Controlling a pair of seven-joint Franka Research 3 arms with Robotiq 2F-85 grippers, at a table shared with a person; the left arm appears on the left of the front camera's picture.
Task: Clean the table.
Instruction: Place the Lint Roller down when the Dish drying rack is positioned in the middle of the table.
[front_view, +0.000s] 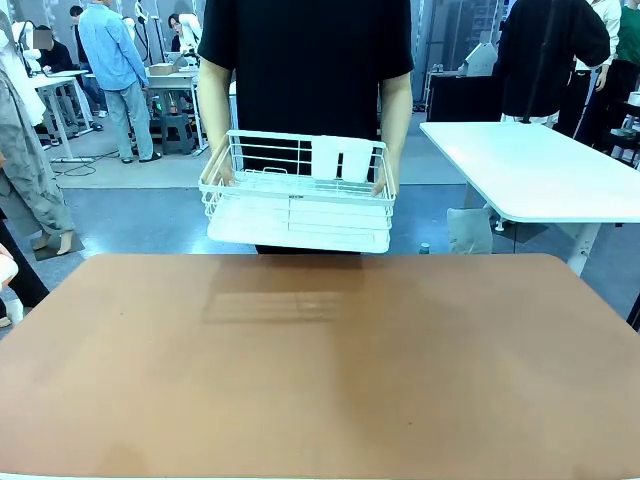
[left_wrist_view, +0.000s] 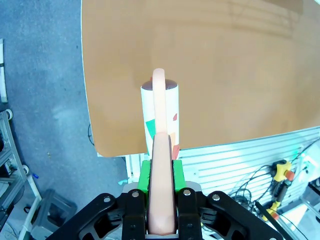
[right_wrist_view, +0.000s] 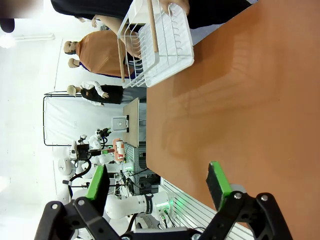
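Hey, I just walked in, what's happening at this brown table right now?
A person at the far side is holding a white wire rack with both hands, lifted above the far edge of the reddish-brown table; its shadow falls on the tabletop. The left gripper is shut on the pink handle of a mug, a white one with coloured patches, held over the table's edge. The right gripper is open with nothing between its green pads, hovering near the table's near edge.

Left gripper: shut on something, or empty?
Shut on the mug's handle. In the left wrist view the left gripper has its green pads pressed on either side of the pink handle of a white patterned mug above the table.
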